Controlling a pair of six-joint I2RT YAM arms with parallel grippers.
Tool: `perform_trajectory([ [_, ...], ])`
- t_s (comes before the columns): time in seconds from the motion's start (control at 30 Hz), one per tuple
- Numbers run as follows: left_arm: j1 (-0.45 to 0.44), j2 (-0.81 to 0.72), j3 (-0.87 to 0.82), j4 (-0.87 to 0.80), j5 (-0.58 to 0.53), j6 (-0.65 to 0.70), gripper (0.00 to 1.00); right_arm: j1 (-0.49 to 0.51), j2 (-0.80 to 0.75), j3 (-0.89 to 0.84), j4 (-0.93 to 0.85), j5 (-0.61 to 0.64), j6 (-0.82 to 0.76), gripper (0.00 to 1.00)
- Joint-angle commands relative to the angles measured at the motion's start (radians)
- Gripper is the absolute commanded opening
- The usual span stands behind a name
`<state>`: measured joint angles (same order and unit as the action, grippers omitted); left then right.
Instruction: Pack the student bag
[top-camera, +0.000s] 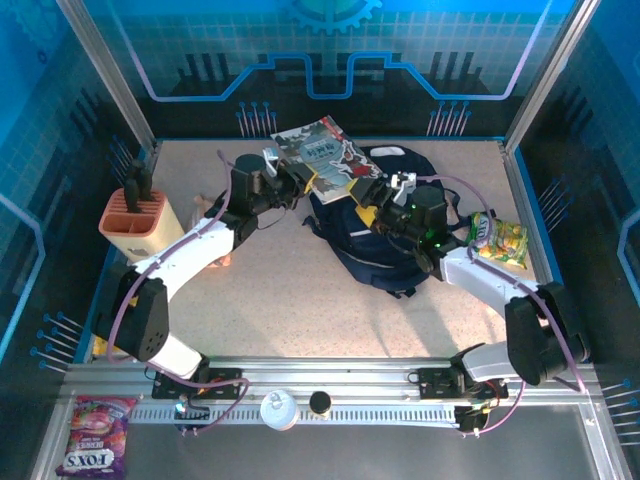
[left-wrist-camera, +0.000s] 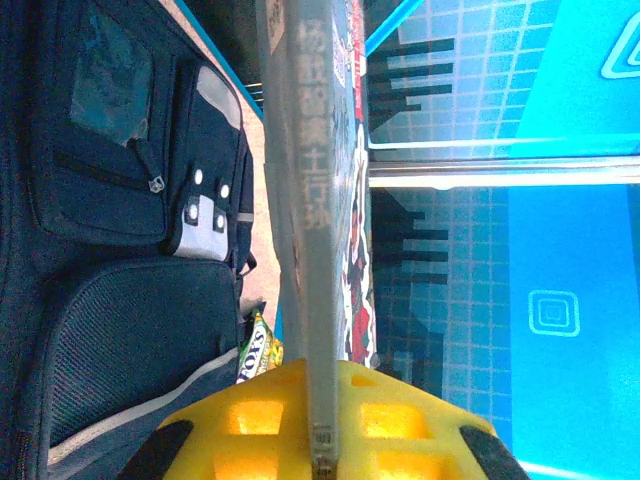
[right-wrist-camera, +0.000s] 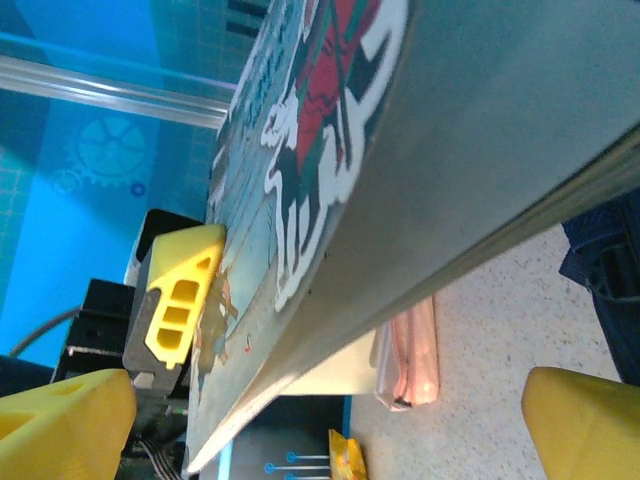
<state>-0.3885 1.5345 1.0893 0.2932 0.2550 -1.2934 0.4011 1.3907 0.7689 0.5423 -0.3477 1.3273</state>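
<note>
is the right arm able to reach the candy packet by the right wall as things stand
Probably yes. The right pincer is open and grips nothing, and the candy packet lies uncovered beside that arm's forearm. It would first have to back its jaws off the book that the left pincer holds.

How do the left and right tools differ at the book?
The left tool is shut on the book's edge; the right tool stands open, straddling it. The left tool reaches in over bare table, the right tool over the student bag. Both meet at the book.
</note>
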Motion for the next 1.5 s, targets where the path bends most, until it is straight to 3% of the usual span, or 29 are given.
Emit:
perform_trajectory([
  [0.0,-0.002,0.018,0.027,0.088,0.015,-0.019,0.0,0.012,0.034,0.014,0.112,0.024,0.065,1.0],
  [0.13,-0.004,0.032,0.044,0.089,0.029,-0.015,0.0,0.015,0.062,0.034,0.101,0.039,0.089,0.95],
  [0.2,-0.003,0.034,0.042,0.089,0.029,-0.017,0.0,0.016,0.081,0.036,0.13,0.06,0.114,0.84],
  [0.5,-0.006,0.037,0.043,0.096,0.035,-0.014,0.0,0.031,0.172,0.069,0.235,0.091,0.214,0.6],
  [0.83,-0.006,0.035,0.047,0.072,0.049,0.012,0.0,0.031,0.21,0.085,0.285,0.077,0.245,0.46],
  [0.93,-0.006,0.037,0.047,0.075,0.059,0.025,0.0,0.03,0.225,0.098,0.288,0.062,0.243,0.36],
  [1.07,-0.003,0.042,0.068,0.039,0.099,0.088,0.07,0.014,0.234,0.105,0.276,0.018,0.212,0.13],
  [1.2,-0.002,0.039,0.096,-0.065,0.111,0.193,0.22,-0.012,0.193,0.091,0.237,0.024,0.157,0.01],
  [1.37,-0.011,0.036,0.154,-0.297,0.037,0.431,0.55,-0.082,0.086,0.033,0.127,0.025,0.047,0.0],
  [1.47,-0.029,0.033,0.169,-0.387,-0.04,0.549,0.63,-0.138,0.002,-0.001,0.028,0.028,-0.038,0.0],
])
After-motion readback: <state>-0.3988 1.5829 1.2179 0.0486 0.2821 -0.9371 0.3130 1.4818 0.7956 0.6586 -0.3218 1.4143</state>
